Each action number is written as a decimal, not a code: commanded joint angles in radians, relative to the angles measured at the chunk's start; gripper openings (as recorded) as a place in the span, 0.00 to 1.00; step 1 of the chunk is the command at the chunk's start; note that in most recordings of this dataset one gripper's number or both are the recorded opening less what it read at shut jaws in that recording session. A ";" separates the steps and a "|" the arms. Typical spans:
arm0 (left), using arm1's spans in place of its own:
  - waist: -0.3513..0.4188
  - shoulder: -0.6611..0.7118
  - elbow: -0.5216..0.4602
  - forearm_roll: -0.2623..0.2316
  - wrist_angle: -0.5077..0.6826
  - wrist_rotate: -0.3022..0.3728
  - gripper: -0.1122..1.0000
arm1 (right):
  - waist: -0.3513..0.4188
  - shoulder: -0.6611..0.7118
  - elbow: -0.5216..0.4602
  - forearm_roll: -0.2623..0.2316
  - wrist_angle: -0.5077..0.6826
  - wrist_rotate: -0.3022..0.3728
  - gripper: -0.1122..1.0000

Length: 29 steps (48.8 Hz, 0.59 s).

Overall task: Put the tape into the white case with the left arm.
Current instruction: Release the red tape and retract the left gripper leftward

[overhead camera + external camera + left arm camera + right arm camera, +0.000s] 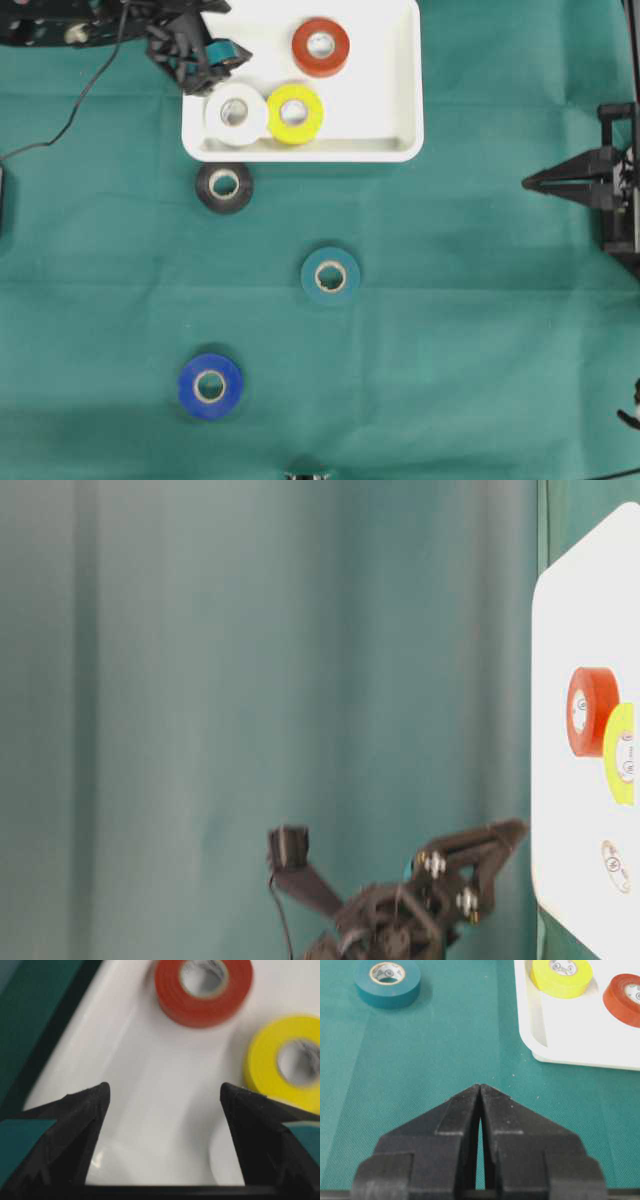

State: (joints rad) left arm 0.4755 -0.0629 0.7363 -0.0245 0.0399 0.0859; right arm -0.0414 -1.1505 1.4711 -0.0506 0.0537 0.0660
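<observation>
We are hovering our left gripper (232, 55), fingers spread and empty, over the shallow white plastic case (405, 90); the black tape roll (224, 186) outside looks light, rigid, best pinched across its rim.

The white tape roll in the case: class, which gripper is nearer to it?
Left. The left gripper hovers open right beside the white tape roll at the white case; the right gripper sits shut, far across the table.

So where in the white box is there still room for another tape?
The white case is bare along its right side, right of the red roll and yellow roll. Its front-left corner is crowded: the white roll touches the yellow one, with the left pincer open just above.
</observation>
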 commanded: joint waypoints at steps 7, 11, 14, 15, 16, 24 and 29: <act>-0.037 -0.150 0.110 -0.002 -0.006 -0.005 0.88 | -0.002 0.003 -0.009 0.000 -0.012 0.002 0.01; -0.051 -0.195 0.155 -0.003 -0.008 -0.009 0.88 | -0.002 0.003 -0.009 0.000 -0.012 0.002 0.01; -0.055 -0.216 0.181 -0.002 -0.006 -0.014 0.88 | -0.003 0.005 -0.009 0.000 -0.012 0.002 0.01; -0.057 -0.222 0.189 -0.002 -0.008 -0.015 0.88 | -0.002 0.005 -0.009 -0.002 -0.012 0.002 0.01; -0.058 -0.229 0.198 -0.003 -0.006 -0.017 0.88 | -0.002 0.003 -0.009 -0.002 -0.012 0.002 0.01; -0.063 -0.279 0.259 -0.002 -0.008 -0.023 0.88 | -0.003 0.005 -0.009 -0.002 -0.012 0.002 0.01; -0.064 -0.314 0.299 -0.002 -0.008 -0.023 0.88 | -0.002 0.003 -0.009 -0.002 -0.012 0.002 0.01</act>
State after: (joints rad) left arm 0.4142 -0.3421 1.0262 -0.0245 0.0399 0.0614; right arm -0.0430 -1.1520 1.4711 -0.0506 0.0537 0.0660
